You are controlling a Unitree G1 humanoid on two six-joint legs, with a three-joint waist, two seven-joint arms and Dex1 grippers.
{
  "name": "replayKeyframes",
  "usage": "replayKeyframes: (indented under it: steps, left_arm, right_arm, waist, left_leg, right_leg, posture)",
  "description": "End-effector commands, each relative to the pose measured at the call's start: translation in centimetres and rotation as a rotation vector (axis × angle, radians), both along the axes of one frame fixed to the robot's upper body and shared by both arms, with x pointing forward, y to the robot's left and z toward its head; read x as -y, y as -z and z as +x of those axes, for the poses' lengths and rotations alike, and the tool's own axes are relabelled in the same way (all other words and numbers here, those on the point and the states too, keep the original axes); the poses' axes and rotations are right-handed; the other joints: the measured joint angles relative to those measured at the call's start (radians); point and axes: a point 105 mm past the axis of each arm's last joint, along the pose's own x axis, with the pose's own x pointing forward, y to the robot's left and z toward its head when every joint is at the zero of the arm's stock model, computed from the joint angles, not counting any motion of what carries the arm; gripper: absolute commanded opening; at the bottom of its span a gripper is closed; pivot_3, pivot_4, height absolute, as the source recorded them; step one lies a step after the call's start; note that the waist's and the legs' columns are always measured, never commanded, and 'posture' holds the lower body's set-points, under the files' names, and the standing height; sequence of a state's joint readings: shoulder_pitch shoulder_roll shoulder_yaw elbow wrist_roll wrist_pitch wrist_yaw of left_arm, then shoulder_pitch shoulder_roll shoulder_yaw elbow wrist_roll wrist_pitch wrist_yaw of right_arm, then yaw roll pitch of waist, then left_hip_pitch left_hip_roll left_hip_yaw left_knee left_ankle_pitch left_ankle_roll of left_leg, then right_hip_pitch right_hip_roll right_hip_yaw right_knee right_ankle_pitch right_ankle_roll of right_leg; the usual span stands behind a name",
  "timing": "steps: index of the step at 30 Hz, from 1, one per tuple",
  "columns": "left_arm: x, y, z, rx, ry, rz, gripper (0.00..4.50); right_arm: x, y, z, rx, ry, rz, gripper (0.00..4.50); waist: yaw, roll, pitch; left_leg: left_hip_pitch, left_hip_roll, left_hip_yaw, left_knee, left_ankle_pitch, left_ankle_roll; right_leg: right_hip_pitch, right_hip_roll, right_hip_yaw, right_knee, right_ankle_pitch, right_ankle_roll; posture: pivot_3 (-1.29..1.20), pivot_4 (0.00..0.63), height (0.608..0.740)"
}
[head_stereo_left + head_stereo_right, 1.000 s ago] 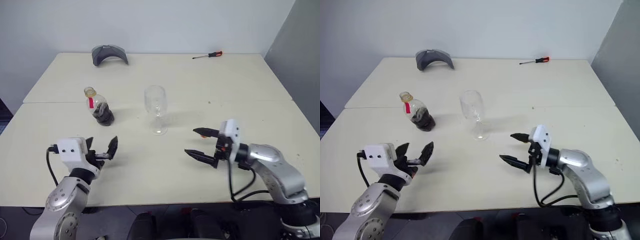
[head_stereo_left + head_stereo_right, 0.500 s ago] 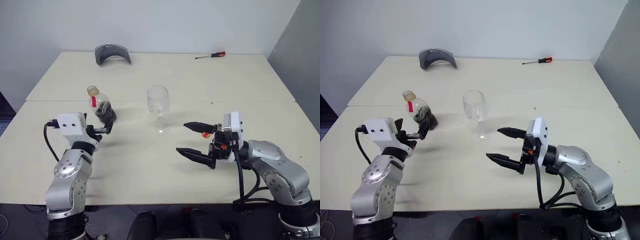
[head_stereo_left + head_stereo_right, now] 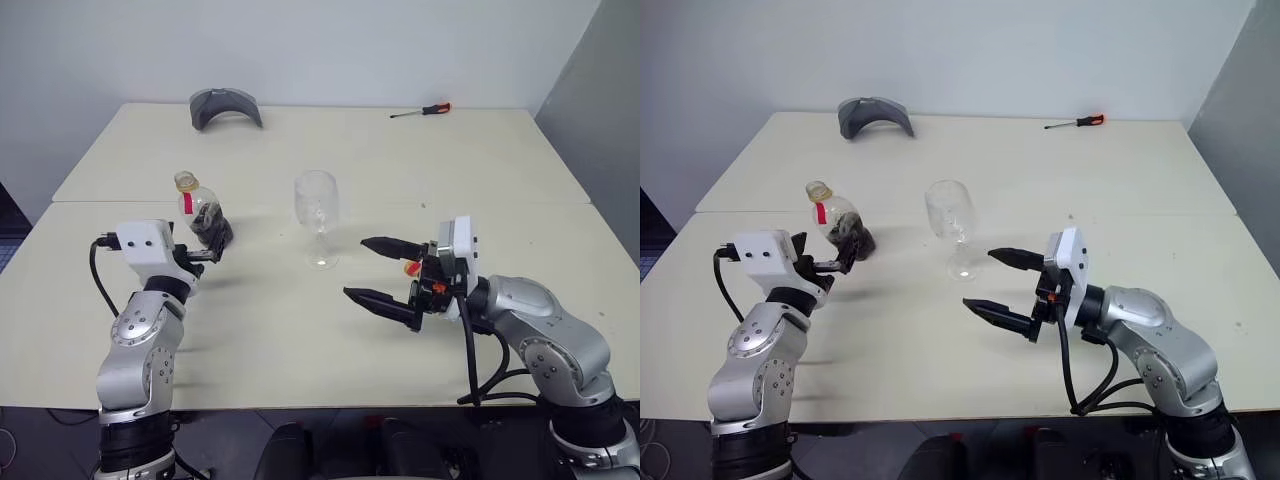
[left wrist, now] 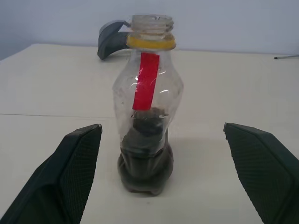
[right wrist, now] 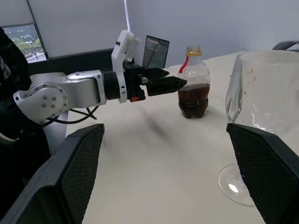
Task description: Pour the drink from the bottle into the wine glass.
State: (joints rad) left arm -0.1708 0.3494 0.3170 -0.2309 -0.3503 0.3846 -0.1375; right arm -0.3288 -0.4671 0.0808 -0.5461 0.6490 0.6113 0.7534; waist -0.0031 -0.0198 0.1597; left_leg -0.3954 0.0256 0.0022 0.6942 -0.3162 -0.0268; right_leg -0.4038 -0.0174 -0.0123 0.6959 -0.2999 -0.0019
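Observation:
The bottle [image 4: 147, 116] stands upright on the left of the table. It is clear with a red strip and a yellow neck ring, and its mouth is uncapped. The dark drink [image 4: 145, 170] fills its lower part. My left gripper [image 3: 208, 252] is open and level just short of the bottle, which stands centred ahead of the two fingers. The empty wine glass [image 3: 317, 212] stands mid-table, right of the bottle. My right gripper [image 3: 354, 267] is open, points left, and hovers just right of the glass and nearer the front edge, touching nothing.
A grey curved object [image 3: 225, 105] lies at the back left of the table [image 3: 300, 350]. A red-handled screwdriver [image 3: 421, 110] lies at the back right. A seam crosses the table behind the bottle and glass.
My left gripper has moved forward and up until it is level with the bottle. My right gripper has risen and shifted left towards the glass. Both stayed open.

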Motion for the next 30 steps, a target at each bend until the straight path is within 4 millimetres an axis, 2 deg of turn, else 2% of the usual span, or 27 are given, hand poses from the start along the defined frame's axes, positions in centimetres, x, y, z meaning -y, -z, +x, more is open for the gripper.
replayKeyframes:
  steps: [1, 8, 17, 29, 30]
  left_arm:
    - [-0.6, -1.5, 0.3, 0.062, -0.006, 0.024, 4.5]
    - [-0.7, -0.7, 1.7, 0.051, 0.036, 0.018, 4.5]
    - [-0.8, -1.5, 3.7, 0.065, 0.082, 0.022, 4.5]
    - [-1.0, -0.8, 6.0, 0.045, 0.134, 0.06, 4.5]
    - [-1.2, -1.0, 6.2, 0.05, 0.129, 0.062, 4.31]
  right_arm:
    - [-0.6, -1.6, -0.6, 0.047, -0.02, 0.029, 4.47]
    - [-0.5, -1.6, -0.5, 0.042, -0.012, 0.025, 4.47]
    - [-0.8, -1.2, -0.9, 0.057, -0.022, 0.011, 4.47]
    - [-1.1, -1.3, -0.8, 0.049, -0.018, 0.026, 4.47]
    - [-1.1, -1.3, -0.9, 0.047, -0.018, 0.027, 4.49]
  waist:
    - [0.0, 0.0, 0.0]
    - [0.001, 0.0, 0.0]
    - [0.001, 0.0, 0.0]
    - [0.001, 0.0, 0.0]
    - [0.001, 0.0, 0.0]
  left_leg:
    - [0.0, 0.0, 0.0, 0.0, 0.0, 0.0]
    - [0.0, 0.0, 0.0, 0.001, 0.0, 0.0]
    - [-0.001, 0.0, 0.0, 0.001, 0.0, 0.0]
    - [-0.001, 0.0, 0.0, 0.001, 0.0, 0.0]
    - [-0.001, 0.0, 0.0, 0.001, 0.0, 0.0]
  right_leg:
    - [0.0, 0.0, 0.0, 0.0, 0.0, 0.0]
    - [0.0, 0.0, 0.0, 0.0, 0.0, 0.0]
    - [0.0, 0.0, 0.0, 0.0, 0.0, 0.0]
    - [-0.001, 0.0, -0.001, 0.0, 0.0, 0.0]
    - [-0.001, 0.0, -0.001, 0.0, 0.0, 0.0]
  posture:
    - [0.0, 0.15, 0.74]
    - [0.0, 0.15, 0.74]
    - [0.0, 0.15, 0.74]
    - [0.0, 0.15, 0.74]
    - [0.0, 0.15, 0.74]
